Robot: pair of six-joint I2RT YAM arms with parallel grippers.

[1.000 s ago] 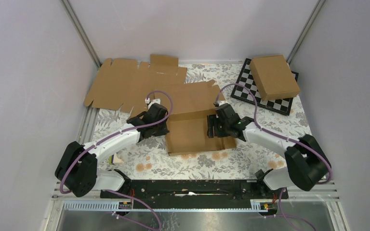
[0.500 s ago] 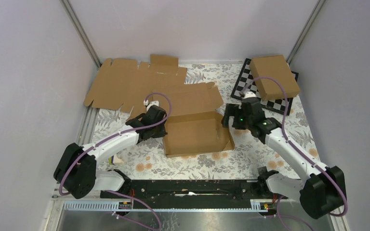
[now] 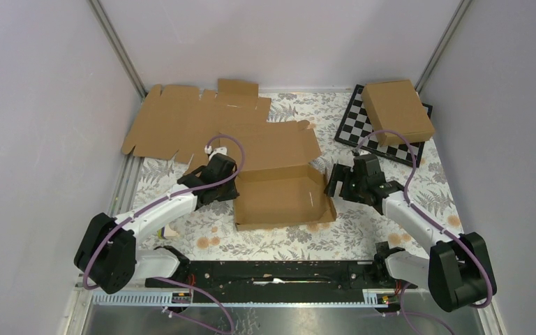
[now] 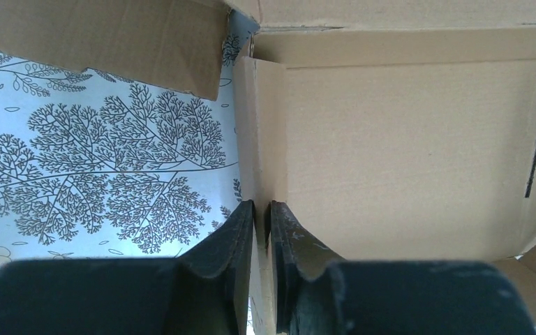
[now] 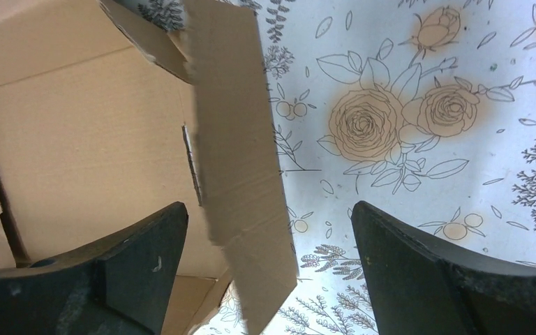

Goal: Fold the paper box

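Note:
The paper box (image 3: 283, 199) lies in the middle of the table as a shallow brown tray, its lid flap (image 3: 279, 143) spread flat toward the back. My left gripper (image 3: 235, 187) is at the box's left wall. In the left wrist view its jaws (image 4: 262, 206) are shut on that upright wall (image 4: 259, 125), one finger outside and one inside. My right gripper (image 3: 333, 183) stands open at the box's right side. In the right wrist view the right wall (image 5: 241, 139) leans between the wide-apart fingers (image 5: 269, 209) and touches neither.
A wide flat cardboard sheet (image 3: 188, 122) lies at the back left, partly under the lid flap. A chessboard (image 3: 352, 129) at the back right carries another closed brown box (image 3: 398, 110). Grey walls close in the flowered table on three sides.
My right gripper has drawn out of the box's inside to its right wall and opened wide. The box has slid slightly toward the left. My left gripper stays on the left wall.

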